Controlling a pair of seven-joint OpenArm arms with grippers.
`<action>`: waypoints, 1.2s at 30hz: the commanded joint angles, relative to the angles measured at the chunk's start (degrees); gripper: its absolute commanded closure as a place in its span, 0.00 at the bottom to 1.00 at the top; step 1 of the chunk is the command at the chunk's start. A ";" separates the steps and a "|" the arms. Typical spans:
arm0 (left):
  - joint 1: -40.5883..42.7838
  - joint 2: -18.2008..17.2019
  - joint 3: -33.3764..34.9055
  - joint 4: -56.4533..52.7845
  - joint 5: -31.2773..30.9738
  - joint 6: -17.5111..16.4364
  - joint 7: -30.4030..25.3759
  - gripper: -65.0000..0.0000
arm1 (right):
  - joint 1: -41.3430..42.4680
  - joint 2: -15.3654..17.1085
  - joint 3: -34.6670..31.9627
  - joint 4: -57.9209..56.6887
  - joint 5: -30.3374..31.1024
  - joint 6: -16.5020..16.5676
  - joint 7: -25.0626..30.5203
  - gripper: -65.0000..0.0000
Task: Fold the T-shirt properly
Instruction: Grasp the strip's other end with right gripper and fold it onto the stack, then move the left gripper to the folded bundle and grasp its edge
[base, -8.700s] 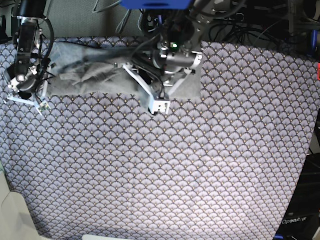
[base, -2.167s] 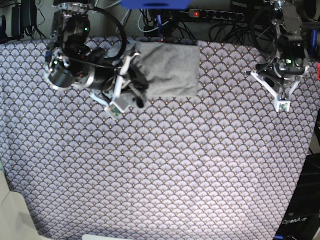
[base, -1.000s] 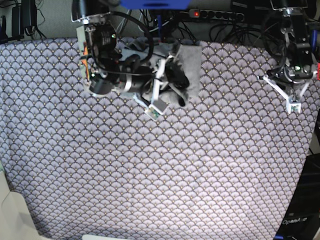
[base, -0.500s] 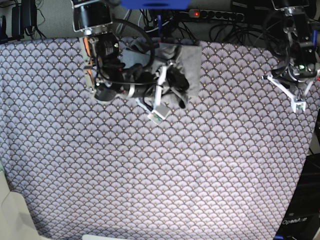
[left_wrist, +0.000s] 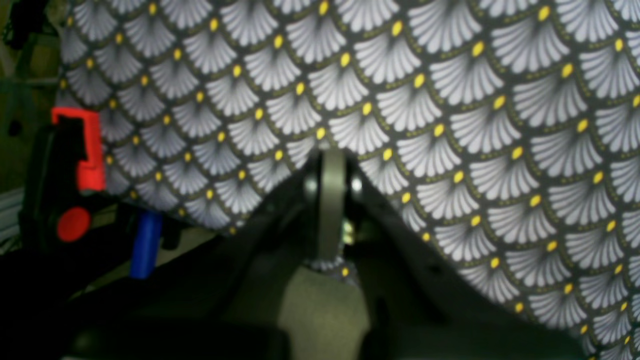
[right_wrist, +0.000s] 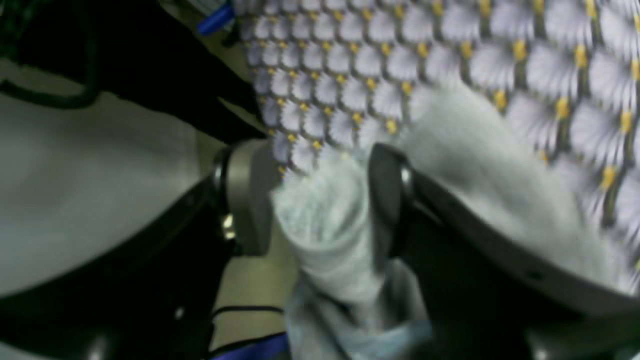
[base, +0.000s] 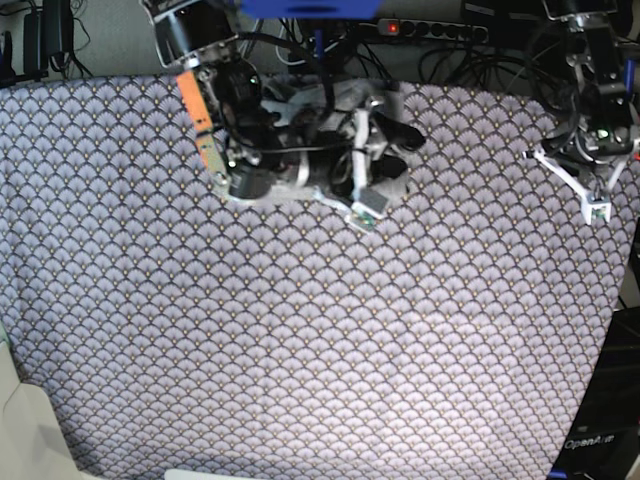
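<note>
One grey T-shirt lies bunched between the spread jaws of the right gripper, on the one fan-patterned tablecloth at its far edge. The left gripper, pressed together and empty, hovers well apart from it.

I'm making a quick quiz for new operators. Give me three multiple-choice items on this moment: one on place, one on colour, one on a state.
1. Where is the T-shirt?
A. far edge of the table
B. near edge
C. floor

2. What colour are the dots in the tablecloth pattern?
A. red
B. yellow
C. green

3. How are the left gripper jaws?
A. wide open
B. holding the T-shirt
C. shut, empty

Answers:
1 A, the base view shows it under the right gripper at the far edge.
2 B, the left wrist view shows yellow dots.
3 C, no gap, nothing held.
</note>
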 joint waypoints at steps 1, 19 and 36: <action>-0.22 -0.75 -0.33 0.89 0.21 0.07 -0.57 1.00 | 1.43 -0.03 -1.40 2.05 1.58 -0.01 1.29 0.51; 1.01 -1.19 3.28 1.33 0.29 -2.92 -1.80 1.00 | 11.01 16.59 -3.51 3.81 1.49 -0.01 1.20 0.85; 3.56 2.86 20.86 1.07 30.89 -19.27 -13.76 1.00 | 3.19 29.34 1.06 10.40 1.58 -0.01 4.19 1.00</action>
